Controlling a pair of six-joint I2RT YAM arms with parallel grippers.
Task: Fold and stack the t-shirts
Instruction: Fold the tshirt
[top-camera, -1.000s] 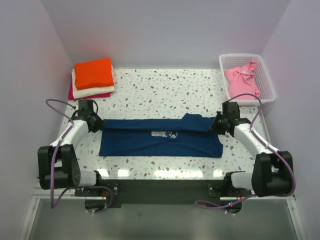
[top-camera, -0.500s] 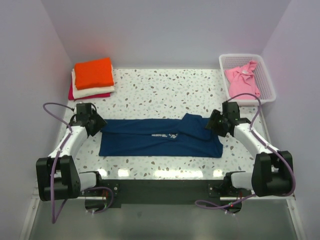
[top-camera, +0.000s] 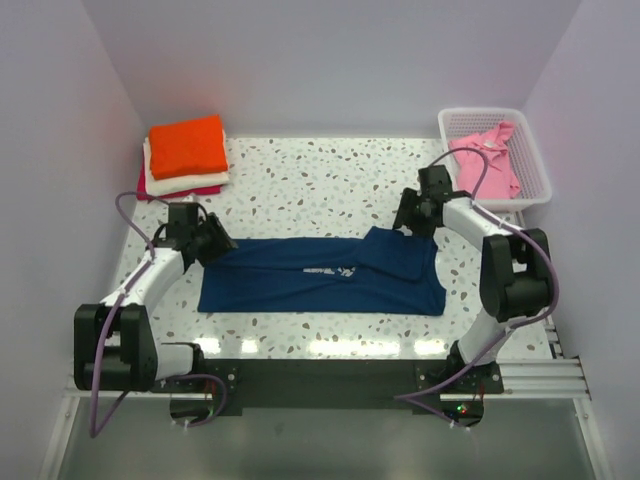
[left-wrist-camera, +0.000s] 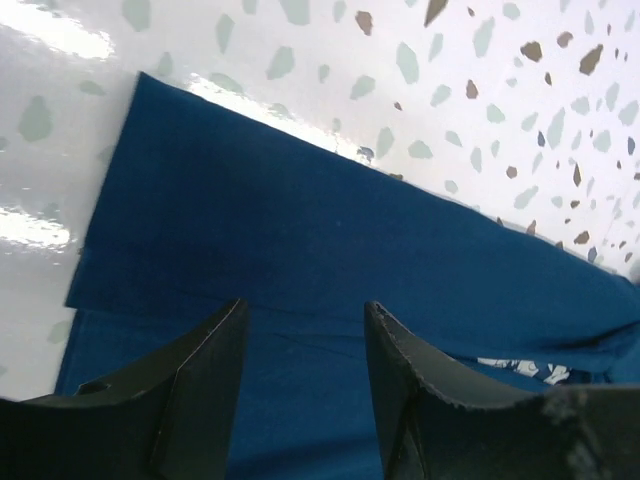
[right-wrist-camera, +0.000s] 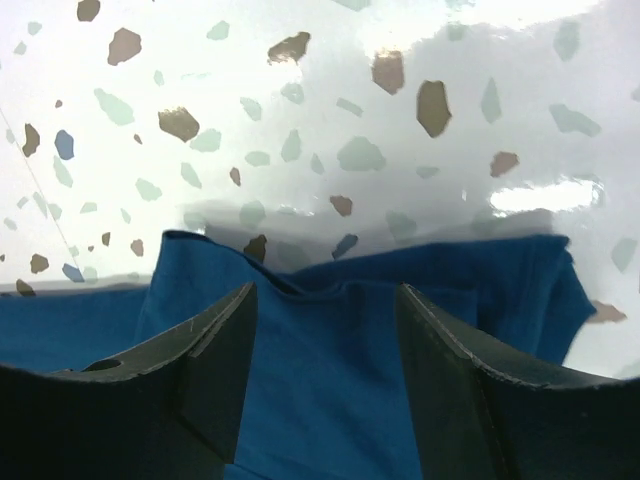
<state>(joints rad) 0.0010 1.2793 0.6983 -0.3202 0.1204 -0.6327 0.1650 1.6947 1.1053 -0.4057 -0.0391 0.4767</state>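
A navy blue t-shirt (top-camera: 320, 275) lies flat across the middle of the table, folded lengthwise, with a small white graphic on top. My left gripper (top-camera: 216, 241) hovers open over its left end, nothing between the fingers (left-wrist-camera: 200, 385); the navy cloth (left-wrist-camera: 340, 250) lies below them. My right gripper (top-camera: 406, 221) stands open over the far right corner, where the navy cloth (right-wrist-camera: 330, 390) is rumpled at its edge. Folded orange, cream and magenta t-shirts (top-camera: 187, 150) are stacked at the far left. A pink t-shirt (top-camera: 485, 160) lies crumpled in the basket.
The white lattice basket (top-camera: 542, 165) stands at the far right corner. Speckled tabletop (top-camera: 320, 185) shows between the stack and the basket. Grey walls close in on both sides and behind.
Both grippers opened and let go of the navy t-shirt, which settled flat. The right arm swung up and toward the far side; the left gripper shifted a little to the right.
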